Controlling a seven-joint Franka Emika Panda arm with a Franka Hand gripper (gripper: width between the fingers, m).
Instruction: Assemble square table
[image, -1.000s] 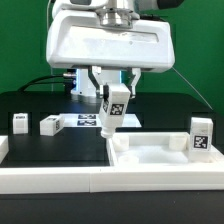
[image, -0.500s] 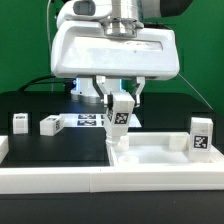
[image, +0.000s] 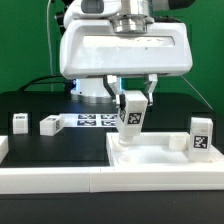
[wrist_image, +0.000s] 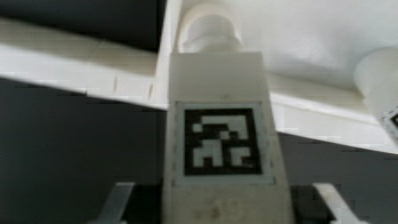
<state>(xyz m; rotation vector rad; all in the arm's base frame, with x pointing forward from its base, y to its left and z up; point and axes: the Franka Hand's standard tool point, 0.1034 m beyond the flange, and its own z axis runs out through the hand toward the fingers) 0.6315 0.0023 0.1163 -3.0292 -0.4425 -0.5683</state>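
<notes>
My gripper is shut on a white leg that carries a black-and-white tag, and holds it upright in the air. The leg hangs over the corner of the white square table slab that lies towards the exterior view's left. In the wrist view the same leg fills the middle between my gripper fingers, and the slab's raised rim runs behind it. A second leg stands at the slab's right side. Two more legs rest on the black surface at the left.
The marker board lies flat on the black surface behind the held leg. A long white rail borders the front of the work area. The arm's white base stands at the back.
My gripper has carried the leg towards the exterior view's right, a little further over the slab's corner. Its grip has not changed.
</notes>
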